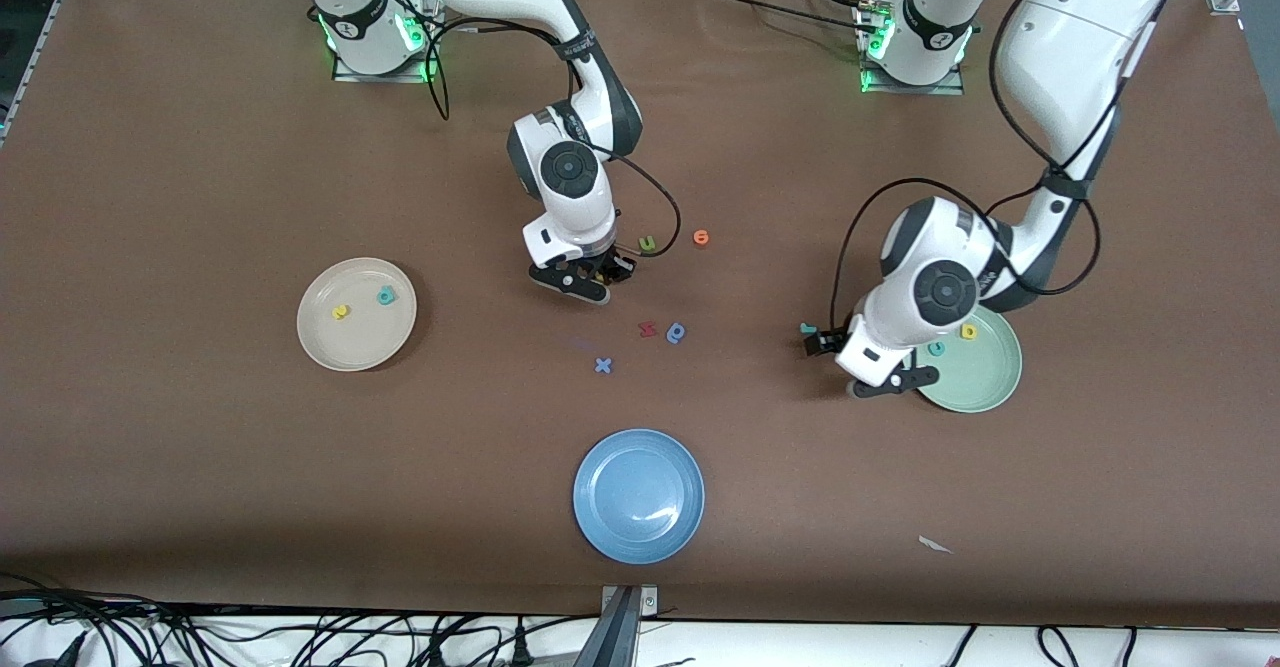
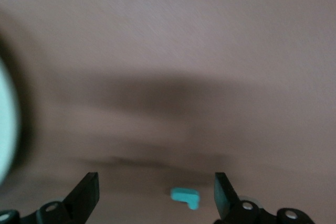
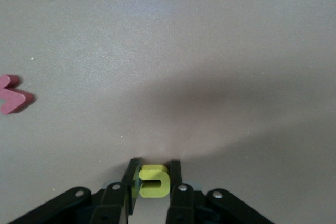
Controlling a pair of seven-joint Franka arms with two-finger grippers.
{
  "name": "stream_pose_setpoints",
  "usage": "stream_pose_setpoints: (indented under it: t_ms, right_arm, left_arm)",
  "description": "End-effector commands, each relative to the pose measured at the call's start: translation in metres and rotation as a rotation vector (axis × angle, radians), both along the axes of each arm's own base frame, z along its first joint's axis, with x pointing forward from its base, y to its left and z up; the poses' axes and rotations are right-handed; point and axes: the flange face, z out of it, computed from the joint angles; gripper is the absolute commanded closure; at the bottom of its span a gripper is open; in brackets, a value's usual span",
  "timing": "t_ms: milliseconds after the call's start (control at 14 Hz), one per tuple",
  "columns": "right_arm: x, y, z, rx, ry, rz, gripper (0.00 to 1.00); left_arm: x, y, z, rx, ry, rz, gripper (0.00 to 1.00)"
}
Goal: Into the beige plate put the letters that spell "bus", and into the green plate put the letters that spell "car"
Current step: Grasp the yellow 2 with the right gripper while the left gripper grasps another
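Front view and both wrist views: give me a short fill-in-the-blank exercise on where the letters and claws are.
1. The right claw is shut on a ____ letter.
2. The left claw is ____, with a teal letter on the table between its fingers.
3. The beige plate holds ____ letters.
4. The ____ plate holds no letter.

Missing words: yellow; open; two; blue

Two letters (image 1: 362, 303) are held in the beige plate (image 1: 330, 347); two letters (image 1: 952, 339) lie in the green plate (image 1: 985, 387); another letter (image 1: 807, 328) is placed just beside it.
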Motion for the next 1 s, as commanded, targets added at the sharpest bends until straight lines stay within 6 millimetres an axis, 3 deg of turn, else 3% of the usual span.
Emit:
stream_pose_setpoints:
  t_ms: [0,214,427,499,641,926]
  right_arm:
    - [0.001,-0.001,0.002,-0.007,0.032,0.035,0.90]
    - [0.036,-0.043,0.040,-0.042,0.064,0.124,0.90]
    - [0.074,-0.104,0.067,-0.088,0.095,0.279,0.90]
    - [0.091,-0.135,0.072,-0.095,0.102,0.333,0.90]
    - [0.113,-0.191,0.068,-0.086,0.138,0.406,0.90]
    - [0.129,-0.266,0.060,-0.079,0.170,0.556,0.90]
  left_arm:
    - [-0.021,-0.012,-0.013,0.003,-0.026,0.002,0.05]
    - [-0.051,-0.017,-0.019,0.037,-0.055,-0.067,0.09]
    - [-0.060,-0.030,-0.021,0.041,-0.049,-0.090,0.13]
    - [-0.060,-0.030,-0.021,0.041,-0.049,-0.089,0.17]
    - [-0.060,-0.030,-0.021,0.042,-0.049,-0.089,0.26]
    - [-0.053,-0.027,-0.018,0.040,-0.059,-0.082,0.35]
